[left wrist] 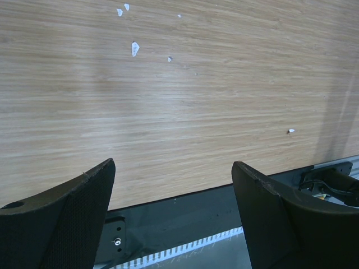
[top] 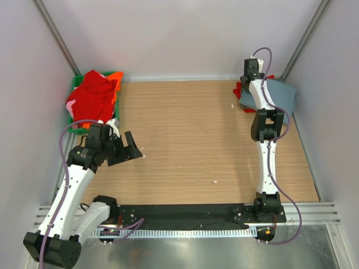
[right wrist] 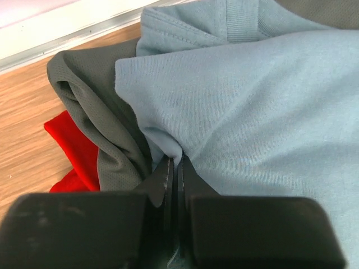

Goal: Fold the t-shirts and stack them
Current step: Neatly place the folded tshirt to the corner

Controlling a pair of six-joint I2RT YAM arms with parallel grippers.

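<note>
The dusty blue-grey t-shirt (right wrist: 252,106) lies on top of a pile at the table's far right corner (top: 280,92). Under it lie a darker grey t-shirt (right wrist: 90,95) and a red one (right wrist: 70,143). My right gripper (right wrist: 175,162) is shut on a fold of the blue-grey t-shirt at its near-left edge; in the top view it (top: 251,75) sits over the pile. My left gripper (left wrist: 174,190) is open and empty, held above the bare table near the front left (top: 126,148). Red and orange t-shirts (top: 92,95) are heaped in the crate.
A green plastic crate (top: 76,84) stands at the far left corner against the wall. Small white scraps (left wrist: 134,49) lie on the wooden table (top: 190,140). A black base rail (top: 185,213) runs along the near edge. Walls close in on three sides.
</note>
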